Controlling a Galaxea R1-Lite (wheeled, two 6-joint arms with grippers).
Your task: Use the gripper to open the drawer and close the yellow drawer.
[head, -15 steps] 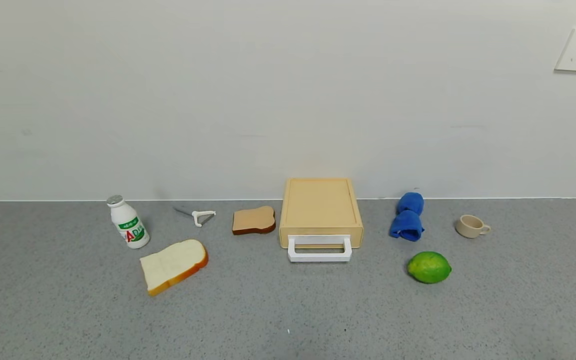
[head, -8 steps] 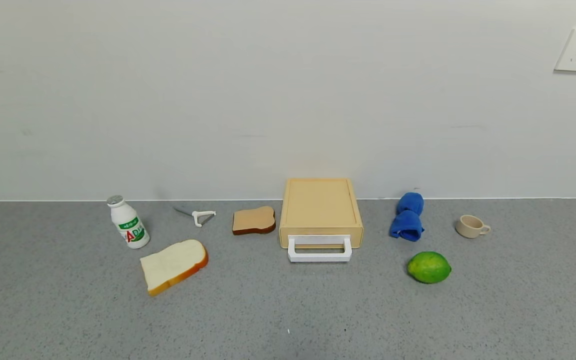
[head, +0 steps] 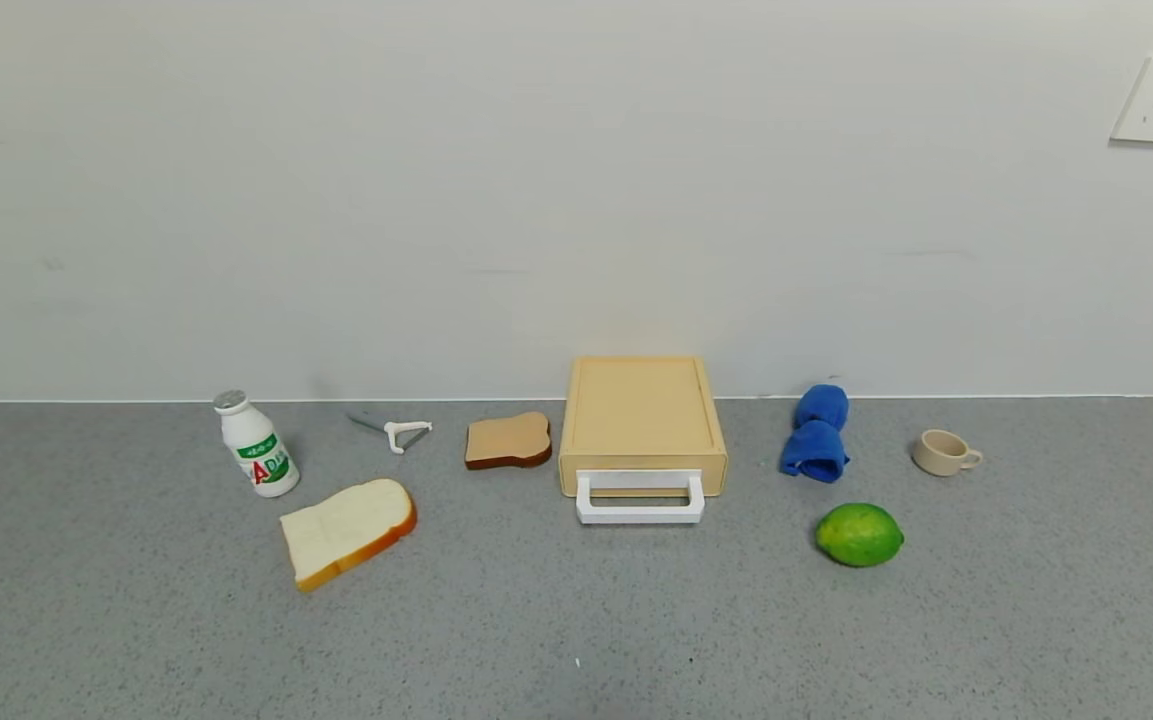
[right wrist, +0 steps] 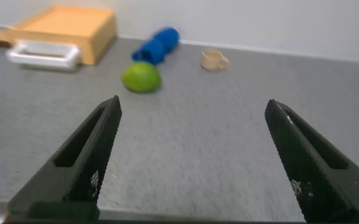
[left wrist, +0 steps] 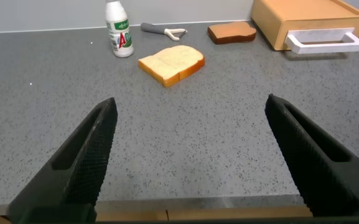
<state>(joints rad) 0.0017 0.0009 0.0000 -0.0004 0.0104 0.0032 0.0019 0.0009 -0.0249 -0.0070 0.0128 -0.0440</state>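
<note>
The pale yellow drawer box (head: 642,415) stands against the wall at the middle of the counter, its white loop handle (head: 640,500) facing me and the drawer shut. It also shows in the left wrist view (left wrist: 310,18) and the right wrist view (right wrist: 67,28). Neither gripper appears in the head view. My left gripper (left wrist: 191,109) is open and empty above the counter's near edge, far from the drawer. My right gripper (right wrist: 195,109) is open and empty near the counter's near edge, with the lime ahead of it.
Left of the drawer lie a brown toast slice (head: 508,441), a white bread slice (head: 347,530), a peeler (head: 398,432) and a milk bottle (head: 256,444). To its right are a blue cloth (head: 817,434), a lime (head: 859,535) and a beige cup (head: 943,452).
</note>
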